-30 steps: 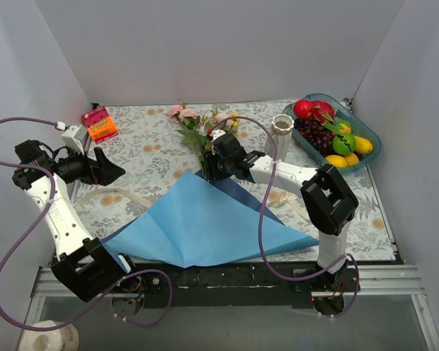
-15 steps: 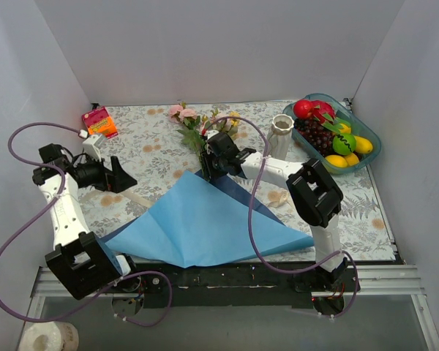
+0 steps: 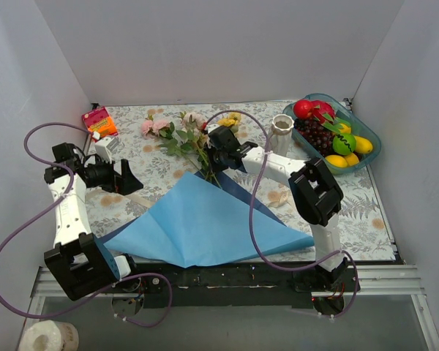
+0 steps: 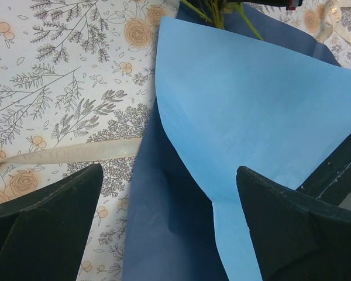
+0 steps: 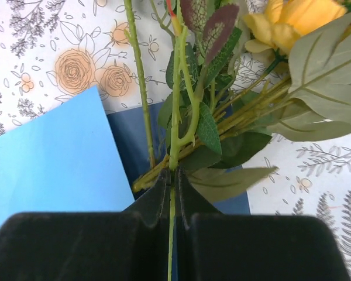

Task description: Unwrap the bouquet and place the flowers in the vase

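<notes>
The left jaws hang spread and empty over the worktop's (image 3: 150, 157) left side. The paper (image 3: 205, 227) lies open along the near edge with the ribbon (image 4: 64, 153) loose, so unwrapping looks done. Mid-worktop, the right jaws pinch a stem (image 5: 174, 140) of the flowers (image 3: 177, 139). Toward the far right corner, the vase (image 3: 281, 126) holds nothing yet.

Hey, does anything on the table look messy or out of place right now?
Only unwrapping clutter. The blue paper lies spread open across the near side, and the cream ribbon trails loose beside it. The flowers lie fanned out flat, one stem pinched by the right gripper, jaws shut. The vase stands upright; nothing looks spilled.
</notes>
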You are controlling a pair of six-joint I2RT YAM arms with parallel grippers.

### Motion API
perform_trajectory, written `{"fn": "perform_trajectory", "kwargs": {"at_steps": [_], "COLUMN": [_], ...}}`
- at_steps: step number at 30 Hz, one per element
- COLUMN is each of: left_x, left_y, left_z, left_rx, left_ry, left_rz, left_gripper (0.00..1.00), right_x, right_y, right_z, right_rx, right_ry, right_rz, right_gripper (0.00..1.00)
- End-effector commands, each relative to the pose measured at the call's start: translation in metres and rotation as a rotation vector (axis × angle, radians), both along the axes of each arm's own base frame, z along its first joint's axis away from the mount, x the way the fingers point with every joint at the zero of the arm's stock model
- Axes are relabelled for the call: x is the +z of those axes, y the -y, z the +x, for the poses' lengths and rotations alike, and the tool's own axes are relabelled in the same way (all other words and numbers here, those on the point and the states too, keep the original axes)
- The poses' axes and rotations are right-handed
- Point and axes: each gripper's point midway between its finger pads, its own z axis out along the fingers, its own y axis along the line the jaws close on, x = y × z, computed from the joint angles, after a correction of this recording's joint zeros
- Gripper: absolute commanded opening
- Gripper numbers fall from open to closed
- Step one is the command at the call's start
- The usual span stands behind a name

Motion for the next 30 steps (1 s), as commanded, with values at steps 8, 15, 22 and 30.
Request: {"fn": "perform_trajectory", "kwargs": {"at_steps": [8, 15, 22, 30], "left_x": [0.012, 0.014, 0.015, 0.014], "left_y": [0.0, -0.001, -0.002, -0.004], "left_z": [0.003, 0.003, 0.003, 0.004], "left_rx": [0.01, 0.015, 0.019, 0.029], "left_ry": [0.055, 0.062, 0.072, 0.072], "left_rz": [0.012, 0.027, 0.036, 0.043], "left_gripper": [0.98, 0.98, 0.98, 0.98], "right_x": [0.123, 0.149, 0.081, 0.032], "right_y": [-0.003, -0.002, 0.019, 0.031], "right_z": [0.019, 0.024, 0.004, -0.027], "right_rx": [0.03, 0.043, 0.121, 0.18], "right_ry": [0.236, 0.33, 0.144, 0.07], "right_rz": [0.089, 0.124, -0.109, -0.117], "right_gripper": [0.17, 0.21, 0.42, 0.38]}}
